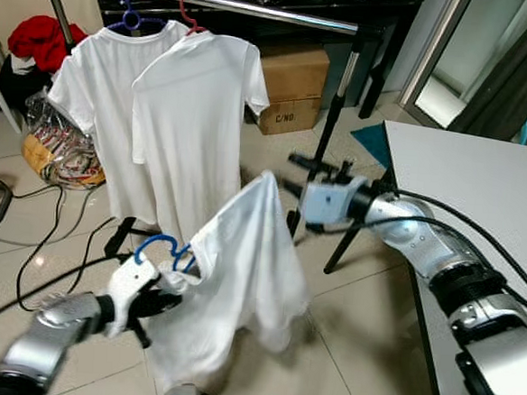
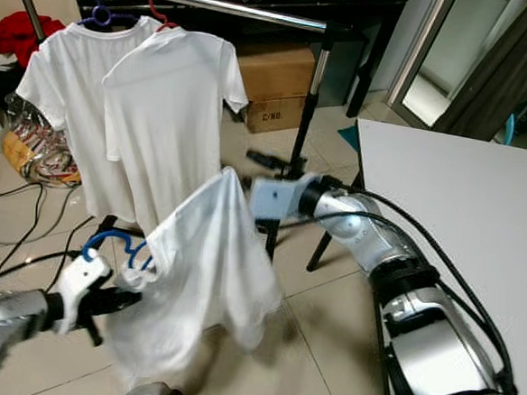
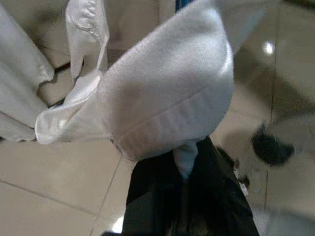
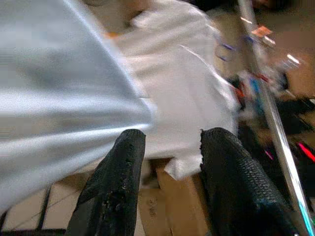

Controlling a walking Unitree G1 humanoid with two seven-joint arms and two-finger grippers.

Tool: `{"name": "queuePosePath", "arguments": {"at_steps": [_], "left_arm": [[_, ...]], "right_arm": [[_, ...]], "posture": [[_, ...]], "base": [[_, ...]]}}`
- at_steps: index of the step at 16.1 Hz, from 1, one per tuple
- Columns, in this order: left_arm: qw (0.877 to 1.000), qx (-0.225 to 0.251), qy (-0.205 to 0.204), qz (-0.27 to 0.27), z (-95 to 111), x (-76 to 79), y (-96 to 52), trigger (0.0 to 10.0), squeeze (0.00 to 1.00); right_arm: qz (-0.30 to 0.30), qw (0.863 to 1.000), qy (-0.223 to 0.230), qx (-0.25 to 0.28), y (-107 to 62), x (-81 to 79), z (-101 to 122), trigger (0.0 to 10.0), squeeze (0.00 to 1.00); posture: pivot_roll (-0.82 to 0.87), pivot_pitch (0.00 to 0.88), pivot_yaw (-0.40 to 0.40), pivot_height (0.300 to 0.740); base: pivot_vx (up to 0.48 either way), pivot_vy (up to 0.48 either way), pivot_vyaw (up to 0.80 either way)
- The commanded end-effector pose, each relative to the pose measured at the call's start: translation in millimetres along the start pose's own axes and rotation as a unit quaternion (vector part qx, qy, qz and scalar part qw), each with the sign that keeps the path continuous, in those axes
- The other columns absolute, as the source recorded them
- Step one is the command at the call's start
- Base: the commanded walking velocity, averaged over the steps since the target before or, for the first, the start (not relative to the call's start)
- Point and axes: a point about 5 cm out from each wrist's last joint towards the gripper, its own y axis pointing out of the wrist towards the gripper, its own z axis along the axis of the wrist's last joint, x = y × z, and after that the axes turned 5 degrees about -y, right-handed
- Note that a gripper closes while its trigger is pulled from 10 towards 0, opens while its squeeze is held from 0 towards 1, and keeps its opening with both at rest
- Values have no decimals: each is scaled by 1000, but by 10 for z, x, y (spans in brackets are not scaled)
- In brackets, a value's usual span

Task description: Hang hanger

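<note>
Hanger (image 1: 159,244): blue plastic, curved hook pointing up, low near the floor, well below the rail (image 1: 214,1).
Shirt (image 1: 240,277): soft white cloth, draped on the hanger, long axis slanting up toward the right tool.
Left tool (image 1: 162,290): clenched on shirt and hanger at the collar.
Right tool (image 1: 297,174): fingers parted, released, beside the shirt's raised corner.
Rail: shiny metal tube, two white tees hung.
Floor (image 1: 361,349): glossy tiles.

Floor: glossy beige tiles (image 1: 343,348) with dark grout, black cables (image 1: 53,237) trailing at lower left. A white table (image 1: 481,186) fills the right side. A cardboard box (image 1: 294,87) sits at upper centre beneath dark furniture. At upper right, a metal-framed glass door (image 1: 454,57) with a dark curtain (image 1: 516,80).
</note>
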Motion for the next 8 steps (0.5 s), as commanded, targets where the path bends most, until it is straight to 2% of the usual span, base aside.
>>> {"name": "queuePosePath", "arguments": {"at_steps": [1, 2, 4, 7, 8], "left_arm": [[1000, -12, 21, -7, 31, -26, -67, 10000, 0], [1000, -12, 21, -7, 31, -26, -67, 10000, 0], [997, -52, 52, -24, -2, -53, -161, 10000, 0], [993, -76, 78, -39, 29, -60, -181, 10000, 0], [992, -80, 84, -40, 43, -63, -175, 10000, 0]], "right_arm": [[45, 999, -15, 1, -85, -23, -51, 10000, 1000], [45, 999, -15, 1, -85, -23, -51, 10000, 1000], [131, 990, -46, 7, -254, -112, -115, 10000, 1000], [186, 979, -78, -2, -296, -158, -148, 10000, 1000], [200, 977, -77, -1, -305, -180, -147, 10000, 753]], "posture": [[111, 0, -14, 740], [111, 0, -14, 740], [110, 0, -11, 740], [107, 0, -6, 740], [107, 0, -6, 740]], "base": [[0, 0, 0], [0, 0, 0], [0, 0, 0], [0, 0, 0], [0, 0, 0]]}}
